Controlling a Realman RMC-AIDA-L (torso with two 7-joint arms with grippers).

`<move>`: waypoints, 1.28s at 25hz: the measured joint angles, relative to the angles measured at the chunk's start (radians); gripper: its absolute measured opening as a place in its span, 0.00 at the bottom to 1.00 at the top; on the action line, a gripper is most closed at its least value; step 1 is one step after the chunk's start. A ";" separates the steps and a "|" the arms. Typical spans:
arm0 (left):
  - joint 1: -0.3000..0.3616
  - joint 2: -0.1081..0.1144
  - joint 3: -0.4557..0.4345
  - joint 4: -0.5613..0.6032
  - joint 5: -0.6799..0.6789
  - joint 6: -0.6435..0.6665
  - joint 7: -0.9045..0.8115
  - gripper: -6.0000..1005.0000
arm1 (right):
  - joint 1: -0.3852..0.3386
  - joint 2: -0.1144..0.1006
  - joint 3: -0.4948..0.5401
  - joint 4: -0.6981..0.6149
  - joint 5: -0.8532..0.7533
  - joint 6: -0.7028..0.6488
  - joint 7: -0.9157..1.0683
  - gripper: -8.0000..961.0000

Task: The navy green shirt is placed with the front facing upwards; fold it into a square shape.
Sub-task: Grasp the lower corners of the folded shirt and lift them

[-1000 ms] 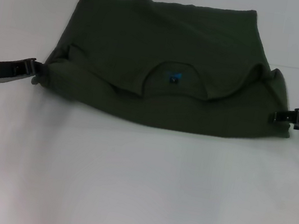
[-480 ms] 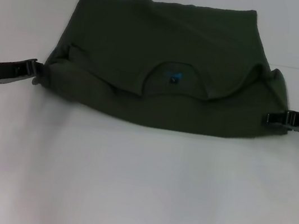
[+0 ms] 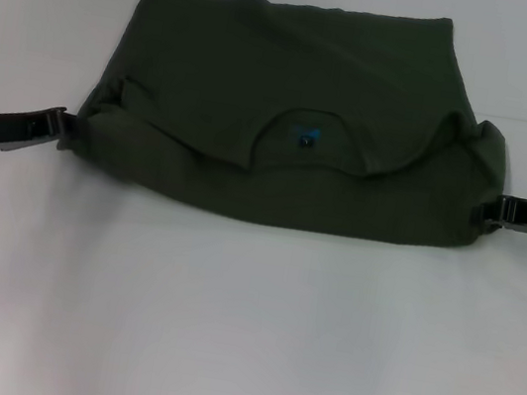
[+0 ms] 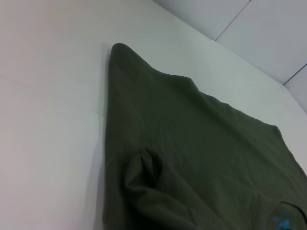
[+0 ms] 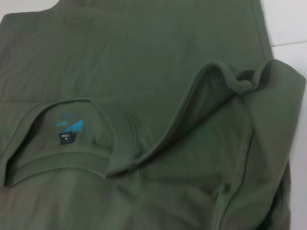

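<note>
Two hands are being shown in the head view, one at each side of the navy green shirt (image 3: 287, 111), which is lying on the white tabletop (image 3: 243, 325). The left hand (image 3: 62, 126) is sitting low at the shirt's left edge, right against the bunched cloth there. The right hand (image 3: 487, 208) is being pressed into the right edge, with its tip tucked into the fabric. How far either hand is opened can't be told; the fingertips are being hidden by cloth, and it can't be told whether anything is actually being gripped.

The shirt is being seen doubled over on itself, with the near part folded up so the round neck opening (image 3: 304, 144) is facing up in the middle, a small blue label (image 3: 305, 139) showing inside it.

Some details are only being given by the wrist views. From the right wrist view, the label (image 5: 69, 128) is being shown sharply enough to see a dark tag under the blue mark, plus the ribbed collar and a raised fold (image 5: 211, 91). From the left wrist view, a puckered lump of cloth (image 4: 148, 167) is being shown near the shirt's edge, with bare tabletop (image 4: 48, 120) beside it.
</note>
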 joint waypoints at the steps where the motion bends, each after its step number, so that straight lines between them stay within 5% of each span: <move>1: 0.001 0.000 0.000 0.000 -0.001 0.001 0.001 0.00 | -0.001 -0.001 0.000 0.000 0.000 -0.001 0.000 0.43; 8: 0.009 0.001 0.004 0.021 0.021 0.069 -0.004 0.00 | -0.008 -0.018 0.017 -0.016 0.005 -0.077 0.009 0.16; 13: 0.043 0.012 0.000 0.121 0.099 0.249 -0.065 0.00 | -0.031 -0.033 0.046 -0.095 0.009 -0.323 0.010 0.08; 20: 0.106 0.021 -0.003 0.262 0.186 0.545 -0.118 0.00 | -0.094 -0.054 0.051 -0.218 0.004 -0.622 0.004 0.08; 26: 0.152 0.025 -0.007 0.348 0.266 0.753 -0.138 0.00 | -0.168 -0.085 0.065 -0.237 0.008 -0.752 -0.024 0.08; 32: 0.199 0.005 -0.009 0.428 0.303 0.890 -0.147 0.00 | -0.233 -0.104 0.077 -0.231 0.003 -0.836 -0.074 0.08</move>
